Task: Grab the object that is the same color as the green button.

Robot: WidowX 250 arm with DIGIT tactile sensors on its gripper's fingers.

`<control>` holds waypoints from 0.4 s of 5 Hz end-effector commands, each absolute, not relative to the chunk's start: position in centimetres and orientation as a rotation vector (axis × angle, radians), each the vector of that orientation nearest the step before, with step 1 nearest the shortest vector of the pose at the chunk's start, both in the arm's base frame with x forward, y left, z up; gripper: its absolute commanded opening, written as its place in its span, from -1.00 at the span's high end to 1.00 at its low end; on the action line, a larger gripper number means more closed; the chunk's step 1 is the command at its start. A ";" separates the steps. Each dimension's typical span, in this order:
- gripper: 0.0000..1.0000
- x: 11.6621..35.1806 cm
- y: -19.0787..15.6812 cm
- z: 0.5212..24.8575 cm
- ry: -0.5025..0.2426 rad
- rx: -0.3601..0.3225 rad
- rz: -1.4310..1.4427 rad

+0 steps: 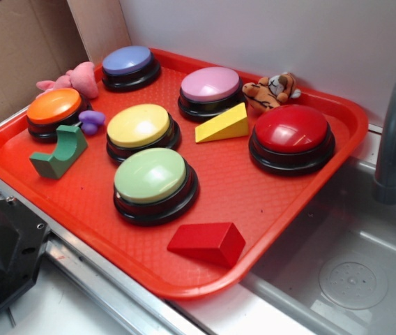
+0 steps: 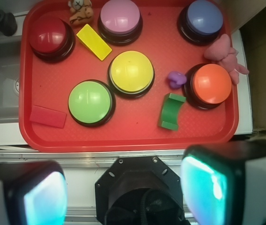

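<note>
Your gripper (image 2: 123, 192) sits at the bottom of the wrist view w/ both blurred, cyan-lit fingers (image 2: 203, 187) spread wide apart, nothing between them, hanging above the metal ledge just off the near edge of the red plastic tray (image 2: 123, 136). Take the large pale-green domed button on a black base (image 2: 90, 102) as your landmark; it's on the tray's near half. In the wrist view, the small dark green wooden block w/ the curved arch cutout (image 2: 170, 111) lies to the right of that button, well apart from it, just beside the orange domed button (image 2: 211, 85) and close to a small purple toy (image 2: 175, 79). In the exterior view that same block (image 1: 60, 155) shows its cutout facing up, resting flat on the tray. The yellow domed button (image 2: 131, 72) is just beyond the landmark, nearly touching its base. The red rectangular block (image 2: 48, 116) lies on the landmark's other side, near the tray's corner. Farther back you've got the yellow wedge (image 2: 93, 41), dark red button (image 2: 50, 36), pink button (image 2: 120, 18) and blue button (image 2: 203, 19). A pink plush (image 2: 225, 55) lies at the tray rim by the orange button; a tiger plush (image 1: 272, 90) is at the far rim. A grey sink (image 1: 351, 272) flanks the tray past the red block.
</note>
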State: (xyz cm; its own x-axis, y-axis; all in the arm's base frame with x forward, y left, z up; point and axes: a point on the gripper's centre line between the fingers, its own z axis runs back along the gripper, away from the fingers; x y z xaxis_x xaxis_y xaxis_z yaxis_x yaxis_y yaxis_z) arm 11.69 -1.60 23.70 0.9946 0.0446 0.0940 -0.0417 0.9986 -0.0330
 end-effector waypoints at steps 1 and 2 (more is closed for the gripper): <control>-1.00 11.7 -1.6 23.7 -0.095 -0.031 0.043; -1.00 11.6 0.2 21.9 -0.129 -0.038 0.143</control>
State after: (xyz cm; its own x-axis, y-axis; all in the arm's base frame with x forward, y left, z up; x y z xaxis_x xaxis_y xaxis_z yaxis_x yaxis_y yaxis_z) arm 11.30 0.19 21.44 0.9856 0.1316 0.1063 -0.1288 0.9911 -0.0330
